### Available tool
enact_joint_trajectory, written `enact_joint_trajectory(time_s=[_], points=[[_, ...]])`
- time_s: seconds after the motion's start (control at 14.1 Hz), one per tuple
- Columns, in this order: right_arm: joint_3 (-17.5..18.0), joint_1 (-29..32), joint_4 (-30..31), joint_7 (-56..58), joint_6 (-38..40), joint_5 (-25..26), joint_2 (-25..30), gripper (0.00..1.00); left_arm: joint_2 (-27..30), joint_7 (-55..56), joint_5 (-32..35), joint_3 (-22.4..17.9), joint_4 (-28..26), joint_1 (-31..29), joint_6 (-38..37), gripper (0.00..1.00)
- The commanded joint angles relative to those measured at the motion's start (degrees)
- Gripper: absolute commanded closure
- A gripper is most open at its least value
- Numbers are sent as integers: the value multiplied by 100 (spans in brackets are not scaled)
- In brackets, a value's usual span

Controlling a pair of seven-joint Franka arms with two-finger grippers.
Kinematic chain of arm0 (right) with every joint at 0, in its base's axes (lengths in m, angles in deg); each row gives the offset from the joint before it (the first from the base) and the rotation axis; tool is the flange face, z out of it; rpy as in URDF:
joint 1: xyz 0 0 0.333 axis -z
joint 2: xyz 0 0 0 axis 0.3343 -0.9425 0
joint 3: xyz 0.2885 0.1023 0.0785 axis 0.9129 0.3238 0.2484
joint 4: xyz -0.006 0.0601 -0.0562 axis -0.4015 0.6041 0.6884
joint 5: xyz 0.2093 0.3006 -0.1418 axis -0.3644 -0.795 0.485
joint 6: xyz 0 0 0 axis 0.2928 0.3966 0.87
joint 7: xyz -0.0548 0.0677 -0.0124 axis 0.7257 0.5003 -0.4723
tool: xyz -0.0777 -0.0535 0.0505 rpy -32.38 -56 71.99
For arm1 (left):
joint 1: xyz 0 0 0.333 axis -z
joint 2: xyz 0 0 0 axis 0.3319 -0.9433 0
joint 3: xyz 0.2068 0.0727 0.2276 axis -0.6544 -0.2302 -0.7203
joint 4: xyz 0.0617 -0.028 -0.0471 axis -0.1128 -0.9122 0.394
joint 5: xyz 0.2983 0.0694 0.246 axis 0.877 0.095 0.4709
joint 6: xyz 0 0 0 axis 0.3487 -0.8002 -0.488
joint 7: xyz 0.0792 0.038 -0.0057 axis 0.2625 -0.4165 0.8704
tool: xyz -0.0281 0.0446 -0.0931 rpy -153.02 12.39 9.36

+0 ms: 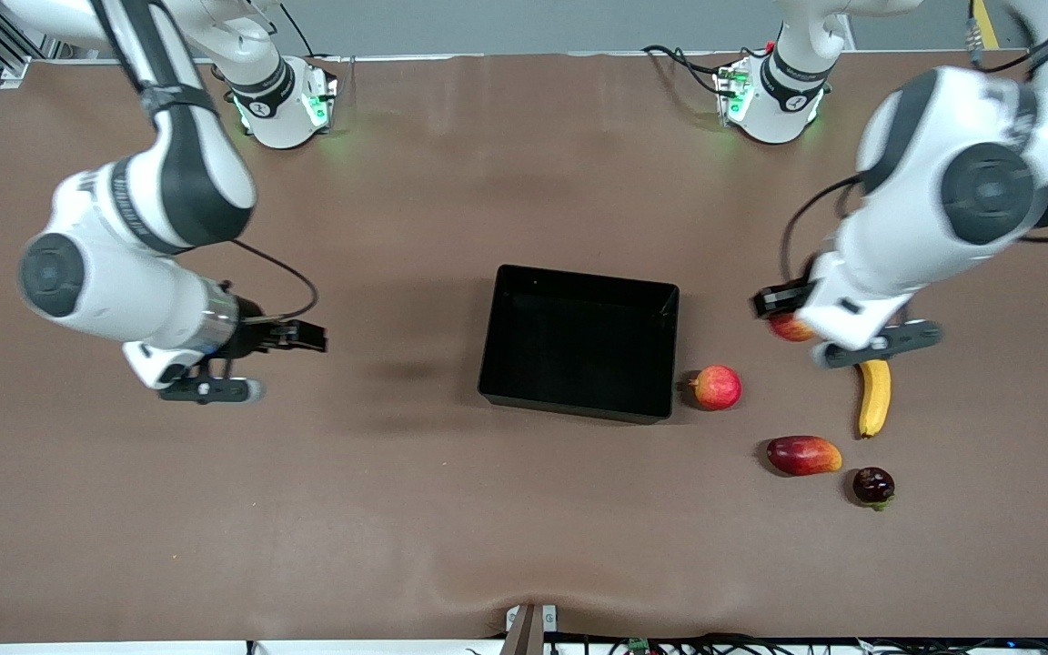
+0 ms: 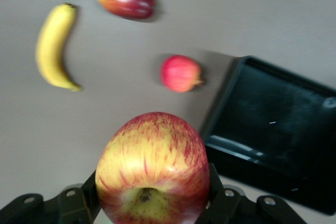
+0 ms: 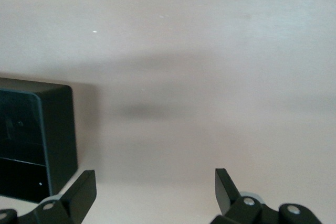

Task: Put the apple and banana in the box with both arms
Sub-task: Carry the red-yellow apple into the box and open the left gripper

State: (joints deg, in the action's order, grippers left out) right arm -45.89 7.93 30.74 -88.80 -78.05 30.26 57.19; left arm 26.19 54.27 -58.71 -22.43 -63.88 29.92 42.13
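Box [image 1: 579,341] sits on brown table [image 1: 397,509].

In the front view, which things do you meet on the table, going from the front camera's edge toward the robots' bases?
Dark round fruit → mango → banana → pinkish-red fruit → box. The apple is held up in the left gripper, so it is left out.

The glossy black rectangular open-top box [image 1: 579,341] sits mid-table. The curved yellow banana [image 1: 874,397] lies well toward the left arm's end. The pinkish-red round fruit [image 1: 717,387] rests between them, just beside the box.
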Motion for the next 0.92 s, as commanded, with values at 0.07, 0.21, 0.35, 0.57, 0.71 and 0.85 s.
enact_joint_trajectory(time_s=[0.07, 0.21, 0.35, 0.57, 0.71, 0.85], points=[[113, 710, 175, 845, 332, -63, 261, 0, -704, 1047, -149, -22, 20, 632, 803, 100], [104, 1001, 175, 1161, 464, -63, 340, 0, -1187, 1575, -158, -22, 11, 870, 1277, 100], [113, 1220, 175, 1382, 588, -63, 419, 0, -1609, 1893, -131, -31, -24, 1142, 1700, 100], [104, 1265, 193, 1480, 763, 7, 690, 0, -2023, 2026, -96, -31, -339, 1232, 2148, 100], [121, 1187, 184, 1462, 869, 383, 866, 0, -2059, 2026, -61, -31, -743, 1232, 2649, 100], [130, 1081, 175, 1418, 948, 665, 1007, 0, -2199, 2026, -61, -31, -877, 1241, 2975, 100]])
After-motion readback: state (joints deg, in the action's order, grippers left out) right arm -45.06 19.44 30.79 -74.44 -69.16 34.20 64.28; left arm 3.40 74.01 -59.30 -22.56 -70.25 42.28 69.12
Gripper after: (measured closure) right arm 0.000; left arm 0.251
